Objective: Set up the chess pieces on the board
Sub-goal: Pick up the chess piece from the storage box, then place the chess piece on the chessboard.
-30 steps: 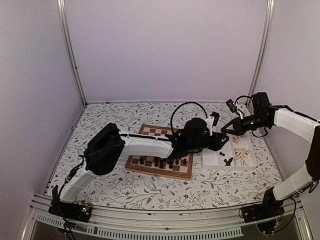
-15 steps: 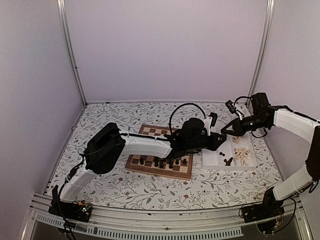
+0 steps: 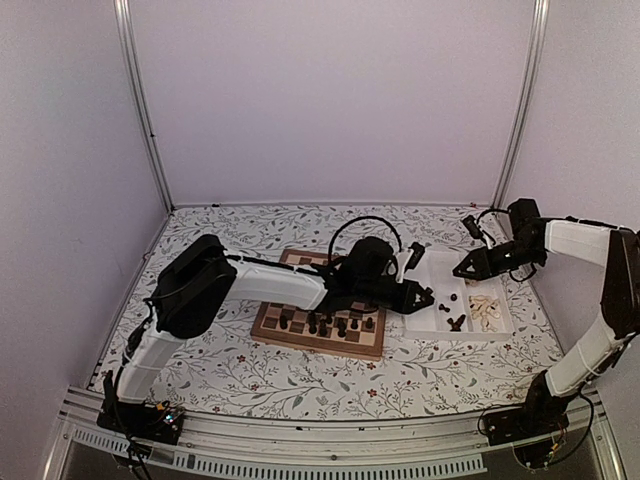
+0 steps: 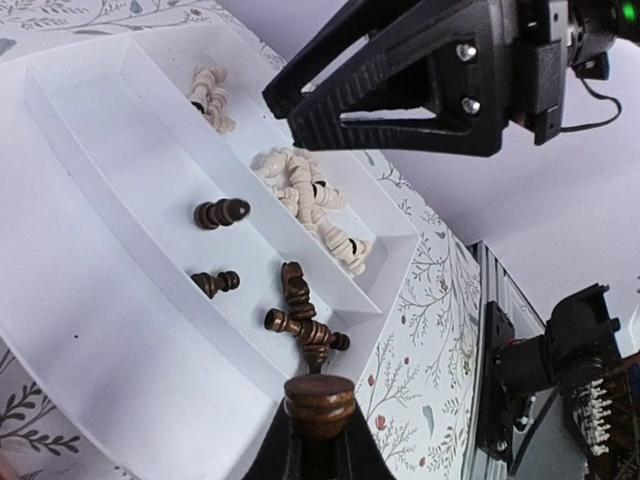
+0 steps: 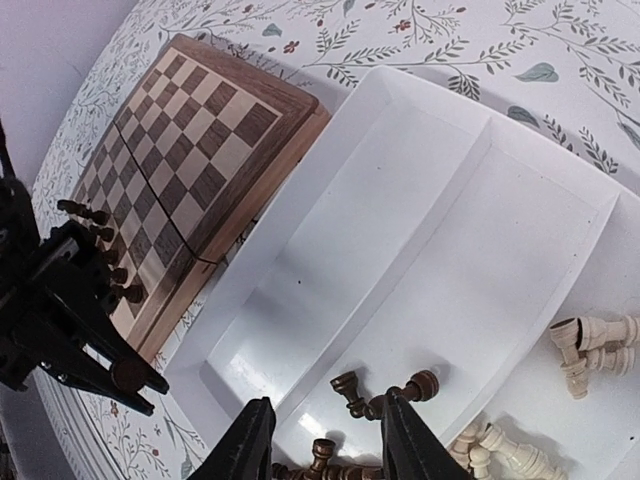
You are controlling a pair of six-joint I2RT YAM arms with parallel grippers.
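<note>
My left gripper (image 3: 425,297) (image 4: 320,438) is shut on a dark brown chess piece (image 4: 320,402), held just above the near end of the white tray (image 3: 438,331). My right gripper (image 3: 463,270) (image 5: 326,445) hangs open over the tray's middle compartment, with dark pieces (image 5: 385,388) lying loose below its fingers. More dark pieces (image 4: 222,212) lie in that compartment, and cream pieces (image 4: 300,188) (image 5: 590,345) in the outer one. The board (image 3: 300,263) (image 5: 190,150) lies left of the tray. A row of dark pieces (image 3: 325,323) stands along its near edge.
The tray's compartment nearest the board (image 5: 330,230) holds nothing. The left arm (image 3: 270,285) stretches across the board. Metal frame posts (image 3: 515,110) and walls enclose the patterned table (image 3: 220,370). The right arm's base (image 3: 530,425) stands at the near right corner.
My left gripper has shut on a dark piece and drawn back a little toward the board. My right gripper has opened and dropped lower over the tray.
</note>
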